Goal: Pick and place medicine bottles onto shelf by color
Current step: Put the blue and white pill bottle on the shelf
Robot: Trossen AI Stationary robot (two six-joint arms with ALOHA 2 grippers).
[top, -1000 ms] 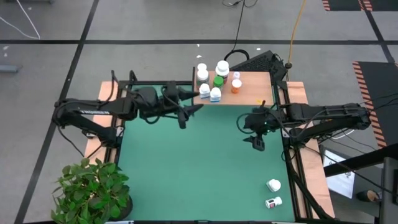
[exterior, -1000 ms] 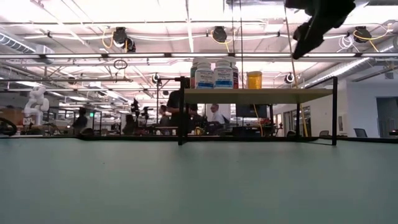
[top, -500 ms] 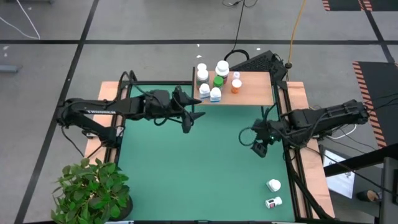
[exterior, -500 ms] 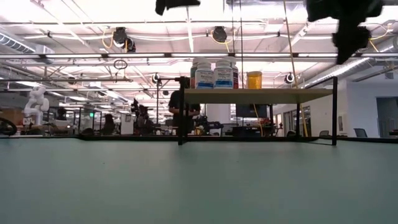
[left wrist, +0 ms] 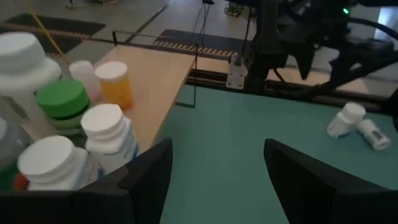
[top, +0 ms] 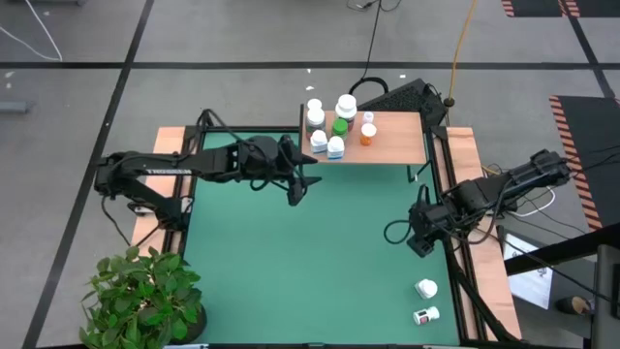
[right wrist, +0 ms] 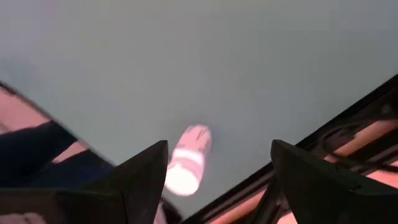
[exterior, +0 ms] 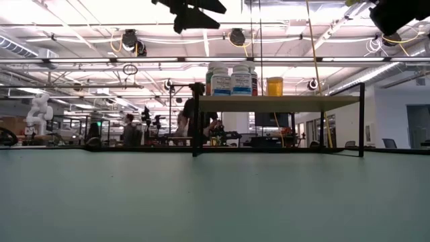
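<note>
I have the right hand (top: pixel 418 239) spread empty above the worktop (top: pixel 310 271), lined up toward the two bottles (top: pixel 425 301) near its front right corner, while the left hand (top: pixel 296 184), fingers apart and empty, waits beside the shelf (top: pixel 397 145) carrying the sorted bottles (top: pixel 335 124).

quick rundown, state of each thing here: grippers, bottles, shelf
left gripper: open, empty, in the air beside the shelf
right gripper: open, empty, above the mat near two loose bottles
shelf: holds a cluster of upright bottles at one end
two loose bottles: one standing, one lying on the mat, not yet shelved
</note>
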